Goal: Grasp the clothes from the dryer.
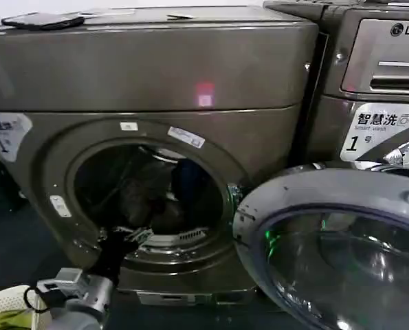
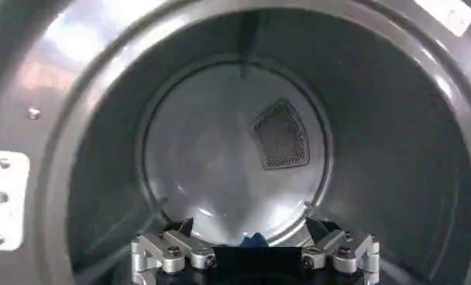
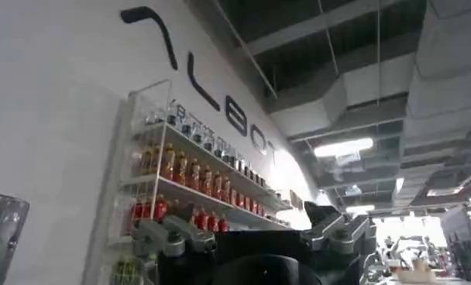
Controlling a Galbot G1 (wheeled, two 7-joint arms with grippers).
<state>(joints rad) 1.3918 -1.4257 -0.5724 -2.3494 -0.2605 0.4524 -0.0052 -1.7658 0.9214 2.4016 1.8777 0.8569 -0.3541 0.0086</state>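
Left gripper (image 1: 125,240) at porthole's 7 o'clock, fingers spread wide, holding nothing. Dryer (image 1: 149,82) centre, door (image 1: 335,240) swung open at 4 o'clock. Clothes (image 1: 146,199) heaped inside drum, pale fabric plus dark navy piece. Right gripper (image 3: 255,236) raised toward ceiling, spread wide.

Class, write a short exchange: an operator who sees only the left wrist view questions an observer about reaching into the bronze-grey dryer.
Operator: I see the grey drum back wall. Where is my left gripper?
Observer: In the head view the left gripper is at the lower rim of the round porthole of the bronze-grey metal dryer.
Operator: Any clothes inside?
Observer: Yes. The head view shows a dark navy garment in the drum, above and to the right of the gripper.
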